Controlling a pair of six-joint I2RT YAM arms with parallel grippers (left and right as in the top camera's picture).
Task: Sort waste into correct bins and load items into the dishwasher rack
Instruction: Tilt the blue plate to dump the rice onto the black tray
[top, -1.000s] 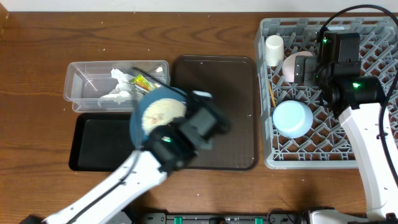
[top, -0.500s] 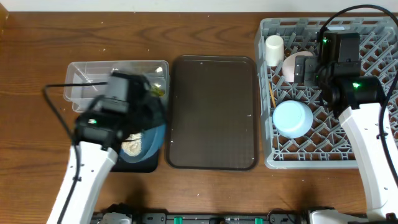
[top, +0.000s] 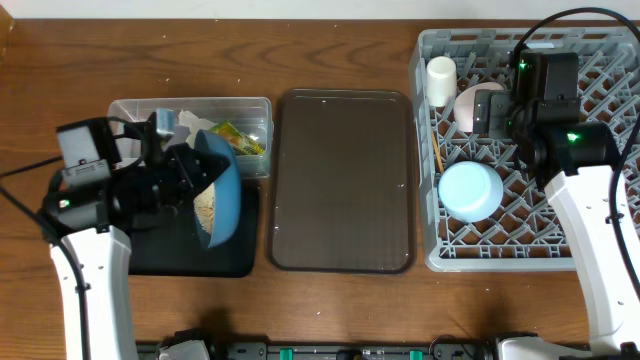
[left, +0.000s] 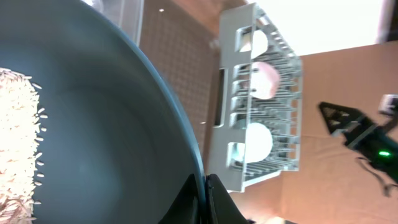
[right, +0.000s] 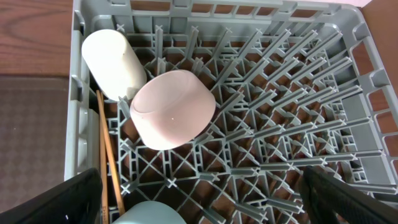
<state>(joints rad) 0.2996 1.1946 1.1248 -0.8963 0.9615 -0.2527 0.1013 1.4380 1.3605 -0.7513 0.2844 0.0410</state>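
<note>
Left gripper (left: 204, 186): we saw its jaws pressed together on the rim of the large dark blue bowl (top: 222, 190).
Dark blue bowl: it was tipped on its side above the black tray (top: 150, 255), its opening turned toward the left arm, and white rice (top: 207, 208) lay on its inner wall.
Right gripper (right: 205, 199): its fingers stood wide apart and held nothing; it hung over the dishwasher rack (top: 600, 90).
Clear tub (top: 125, 130): it sat just behind the black tray; we found the crumpled napkin (top: 165, 122) and the yellow-green wrapper (top: 238, 138) inside it.
Rack contents: we counted the white cup (right: 114, 63), the pink bowl (right: 173, 109), the light blue bowl (top: 470, 190) and the wooden chopsticks (right: 107, 149), the last along the left wall.
Brown serving tray (top: 340, 180): it lay between the bins and the rack.
</note>
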